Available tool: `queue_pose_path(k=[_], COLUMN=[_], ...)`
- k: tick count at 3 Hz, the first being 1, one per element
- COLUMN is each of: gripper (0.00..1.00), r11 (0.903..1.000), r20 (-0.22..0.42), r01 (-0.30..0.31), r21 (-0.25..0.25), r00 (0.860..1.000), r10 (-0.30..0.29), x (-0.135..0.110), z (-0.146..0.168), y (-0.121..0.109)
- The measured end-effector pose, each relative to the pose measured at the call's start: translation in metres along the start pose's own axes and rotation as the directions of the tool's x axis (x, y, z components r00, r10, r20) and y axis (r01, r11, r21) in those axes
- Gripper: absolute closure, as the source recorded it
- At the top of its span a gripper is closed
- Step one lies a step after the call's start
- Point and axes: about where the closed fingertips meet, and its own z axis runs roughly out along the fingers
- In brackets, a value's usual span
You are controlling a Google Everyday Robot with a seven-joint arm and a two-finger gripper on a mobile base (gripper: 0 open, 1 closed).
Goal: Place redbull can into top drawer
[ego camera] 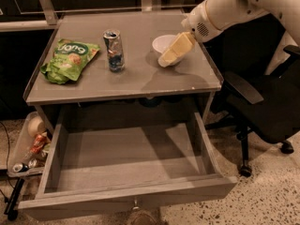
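Observation:
The redbull can, slim, silver and blue, stands upright on the grey tabletop, left of centre. The top drawer is pulled fully open below the tabletop and its flat bottom is bare; a small knob shows on its front panel. My gripper hangs from the white arm that reaches in from the upper right. It is over the right part of the tabletop, in front of the white bowl, well to the right of the can and not touching it.
A green snack bag lies on the left of the tabletop. A black office chair stands to the right of the drawer. A bin with litter and crushed cans sits on the floor at the left.

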Motion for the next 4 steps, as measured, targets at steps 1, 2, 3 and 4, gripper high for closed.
queue_pose_path(k=[1,2,3,4], gripper=[0.00,0.00,0.00,0.00], r11=[0.9998,0.9982,0.9872,0.9870], r20=[0.012,0.126,0.266,0.267], r01=[-0.016,-0.004,0.051,0.050], r21=[-0.011,-0.059,-0.151,-0.153], r00=[1.000,0.992,0.964,0.964], r10=[0.017,0.012,-0.009,-0.008], x=[0.006,-0.014,-0.054,-0.054], z=[0.004,0.036,0.077,0.079], y=[0.001,0.007,0.033,0.033])
